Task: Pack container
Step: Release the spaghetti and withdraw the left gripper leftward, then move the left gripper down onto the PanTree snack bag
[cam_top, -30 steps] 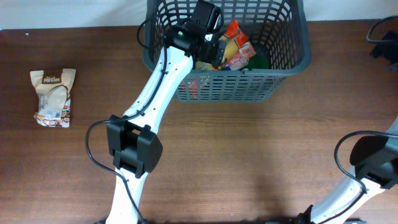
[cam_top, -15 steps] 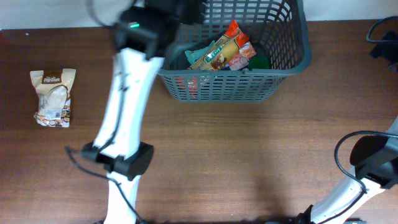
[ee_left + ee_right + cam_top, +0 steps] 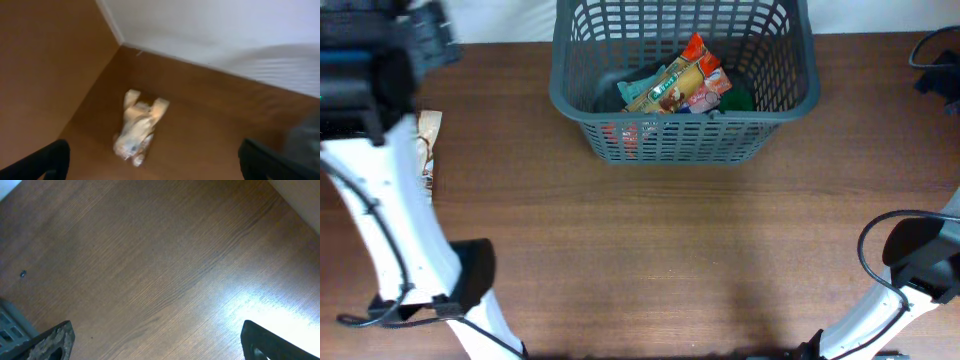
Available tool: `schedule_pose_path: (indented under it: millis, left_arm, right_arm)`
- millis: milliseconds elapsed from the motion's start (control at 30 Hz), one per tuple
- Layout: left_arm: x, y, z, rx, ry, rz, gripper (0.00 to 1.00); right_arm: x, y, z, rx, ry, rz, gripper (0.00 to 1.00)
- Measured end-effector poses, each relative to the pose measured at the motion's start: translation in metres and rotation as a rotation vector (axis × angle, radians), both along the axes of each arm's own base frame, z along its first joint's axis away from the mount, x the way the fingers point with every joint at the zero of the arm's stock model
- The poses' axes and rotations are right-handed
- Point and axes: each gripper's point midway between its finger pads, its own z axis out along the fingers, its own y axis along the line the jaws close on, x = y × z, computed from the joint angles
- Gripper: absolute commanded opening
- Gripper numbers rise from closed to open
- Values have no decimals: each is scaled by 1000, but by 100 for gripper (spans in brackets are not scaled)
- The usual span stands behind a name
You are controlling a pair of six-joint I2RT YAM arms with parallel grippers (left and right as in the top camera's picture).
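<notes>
The dark grey lattice basket (image 3: 582, 105) stands at the table's back middle. It holds several packets, among them a red-orange one (image 3: 700, 62) and a green-yellow one (image 3: 665, 88). A beige snack packet (image 3: 137, 127) lies on the table at the far left, and the left arm partly hides it in the overhead view (image 3: 427, 150). My left gripper (image 3: 155, 167) is open and empty, high above that packet, and shows as a blur in the overhead view (image 3: 390, 50). My right gripper (image 3: 157, 345) is open and empty over bare wood at the far right (image 3: 935, 60).
A white wall runs along the table's back edge (image 3: 210, 30). The left arm's base (image 3: 460, 290) stands at the front left and the right arm's base (image 3: 920, 255) at the front right. A blurred grey basket edge (image 3: 306, 140) shows at the right of the left wrist view.
My left arm has swung from over the basket far to the left, above the beige packet. The packets in the basket are now uncovered. The right arm has not moved.
</notes>
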Motion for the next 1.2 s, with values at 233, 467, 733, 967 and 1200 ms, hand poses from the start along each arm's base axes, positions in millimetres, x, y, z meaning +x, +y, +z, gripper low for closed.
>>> schedule_pose_path:
  millis: [233,467,733,967,1200]
  left_arm:
    - [-5,80,-30,-110,56,0,99]
    - [22,111,-109,-204,236,-118,99]
    - [61,122,-230,-267,468,-271,99]
    - [77,140,-304,-262,580,-290,99]
    - [78,143,-357,-285,667,-322,99]
  right_arm:
    - [0,0,0,0,0,0,99]
    - [0,0,0,0,0,0,99]
    - [0,0,0,0,0,0,99]
    - [0,0,0,0,0,0,99]
    - [0,0,0,0,0,0,99]
